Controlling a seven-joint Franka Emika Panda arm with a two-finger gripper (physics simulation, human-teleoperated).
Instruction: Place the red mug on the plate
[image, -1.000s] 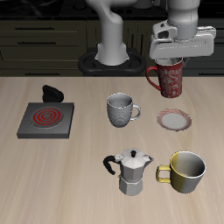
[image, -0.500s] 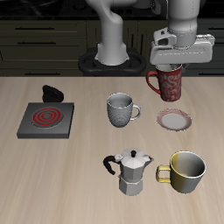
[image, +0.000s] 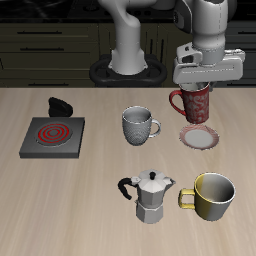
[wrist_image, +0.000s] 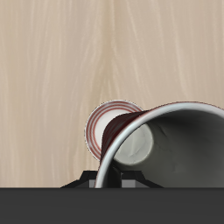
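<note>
Wooden tabletop (image: 100, 190) is carrying a moka pot (image: 150, 196) at 6 o'clock. Gripper (image: 204, 80), clamped on the red mug (image: 193, 102), is hanging it above the plate (image: 199, 136) for lowering.

Wrist camera is showing mug (wrist_image: 166, 144) overlapping plate (wrist_image: 109, 125), roughly aligned.

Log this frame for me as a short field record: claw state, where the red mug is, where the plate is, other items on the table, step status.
claw: claw shut on the red mug's rim
red mug: red mug held above the table, over the plate
plate: plate on the table, nothing resting on it
other items: grey-white mug, moka pot, yellow mug, burner
step status: mug not yet set down on the plate
</note>
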